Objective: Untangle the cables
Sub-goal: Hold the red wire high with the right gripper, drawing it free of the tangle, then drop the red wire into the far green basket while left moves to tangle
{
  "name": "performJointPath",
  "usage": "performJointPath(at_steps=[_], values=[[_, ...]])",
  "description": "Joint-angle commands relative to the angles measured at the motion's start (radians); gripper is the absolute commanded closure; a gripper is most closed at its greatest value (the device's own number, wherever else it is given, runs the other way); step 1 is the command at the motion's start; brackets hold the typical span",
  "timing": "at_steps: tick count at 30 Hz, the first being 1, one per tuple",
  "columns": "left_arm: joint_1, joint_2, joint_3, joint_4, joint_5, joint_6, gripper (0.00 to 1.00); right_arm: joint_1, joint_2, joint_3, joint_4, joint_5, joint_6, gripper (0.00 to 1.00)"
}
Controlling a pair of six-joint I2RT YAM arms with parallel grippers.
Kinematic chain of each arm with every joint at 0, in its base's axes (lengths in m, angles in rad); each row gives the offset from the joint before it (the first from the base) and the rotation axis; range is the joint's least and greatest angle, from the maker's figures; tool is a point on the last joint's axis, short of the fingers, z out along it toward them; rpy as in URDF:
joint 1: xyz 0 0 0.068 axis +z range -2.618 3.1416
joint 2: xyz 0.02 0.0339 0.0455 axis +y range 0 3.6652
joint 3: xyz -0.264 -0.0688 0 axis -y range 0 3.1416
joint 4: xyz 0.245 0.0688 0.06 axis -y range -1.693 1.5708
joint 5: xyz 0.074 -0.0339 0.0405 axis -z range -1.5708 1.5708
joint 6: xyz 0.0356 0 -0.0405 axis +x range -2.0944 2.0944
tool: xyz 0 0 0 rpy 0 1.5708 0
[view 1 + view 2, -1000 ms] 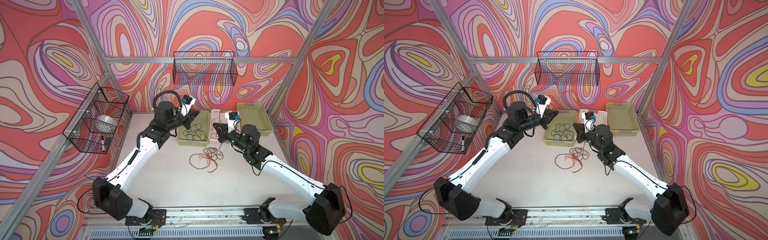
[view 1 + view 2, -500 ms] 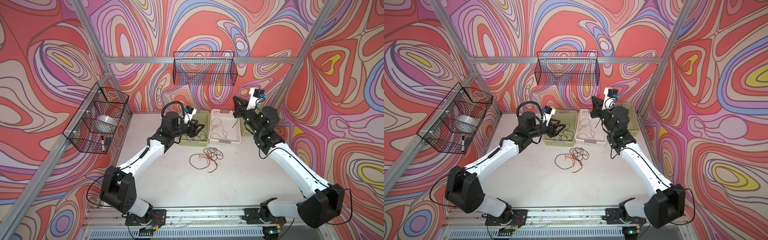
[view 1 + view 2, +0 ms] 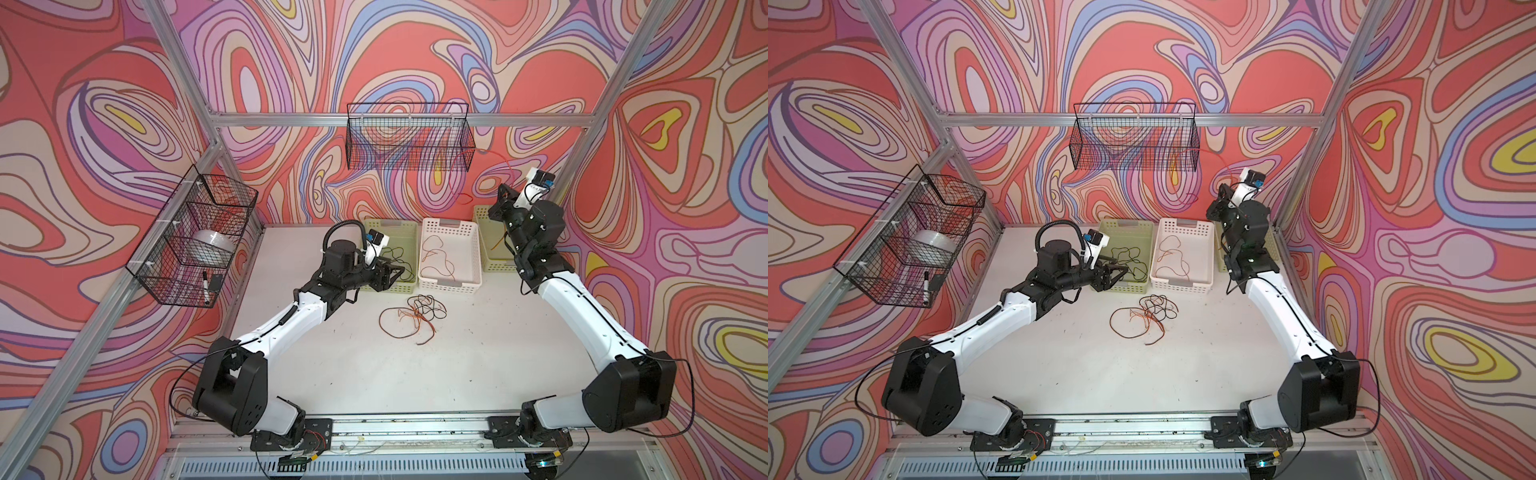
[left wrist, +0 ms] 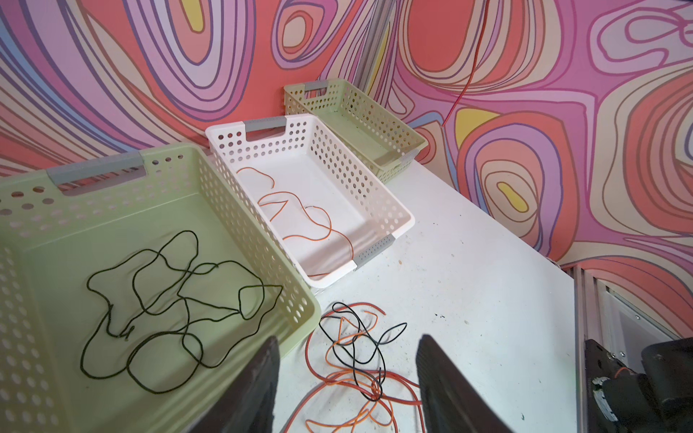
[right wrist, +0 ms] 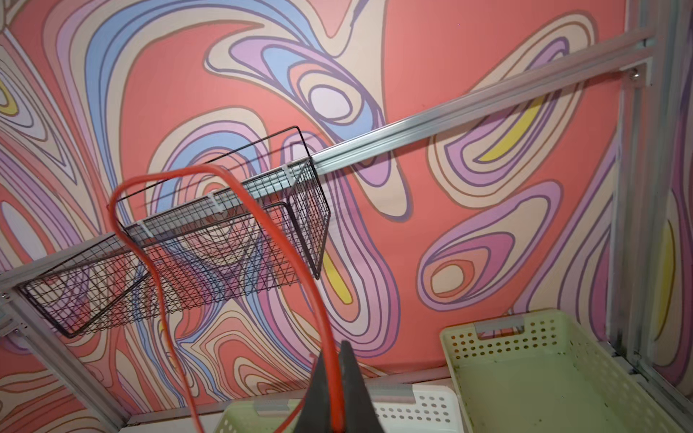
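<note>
Right gripper (image 5: 339,350) pinching a red cable (image 5: 318,300) aloft near the back wall, left gripper (image 4: 348,339) parted and empty over the front rim of the left green basket (image 4: 243,228), tangled cables (image 3: 411,316) on the table (image 3: 374,374) just in front.

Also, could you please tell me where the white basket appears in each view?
Top view: white basket at the table's back, centre.
Top view: same place.
Left wrist: mid-frame, orange cable inside.
Right wrist: bottom edge, cropped.
Shared landmark: a green basket beside it.
</note>
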Motion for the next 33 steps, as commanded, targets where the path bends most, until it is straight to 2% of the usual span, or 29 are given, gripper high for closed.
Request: performJointPath(at_steps=[1,5,10,17,20,26,33], values=[[0.002,-0.033,-0.024,0.030,-0.010,-0.021,0.40,-0.005,-0.001,-0.079,0.143,0.088,0.025,1.00],[0.000,-0.025,-0.029,0.031,-0.004,-0.034,0.41,-0.025,0.010,-0.177,0.322,0.123,0.007,1.00],[-0.012,-0.008,-0.015,0.010,-0.005,-0.038,0.42,-0.084,0.041,-0.275,0.523,0.144,0.072,1.00],[-0.036,-0.015,-0.011,-0.029,-0.031,-0.029,0.42,-0.145,0.142,-0.325,0.729,0.143,0.102,1.00],[-0.047,-0.026,-0.008,-0.054,-0.056,-0.019,0.42,-0.171,0.211,-0.312,0.802,0.116,0.109,1.00],[-0.080,-0.048,-0.014,-0.086,-0.116,-0.019,0.42,-0.238,0.404,-0.249,0.966,0.113,0.215,1.00],[-0.125,-0.081,-0.014,-0.167,-0.205,-0.003,0.43,-0.292,0.594,-0.076,0.908,0.082,0.287,1.00]])
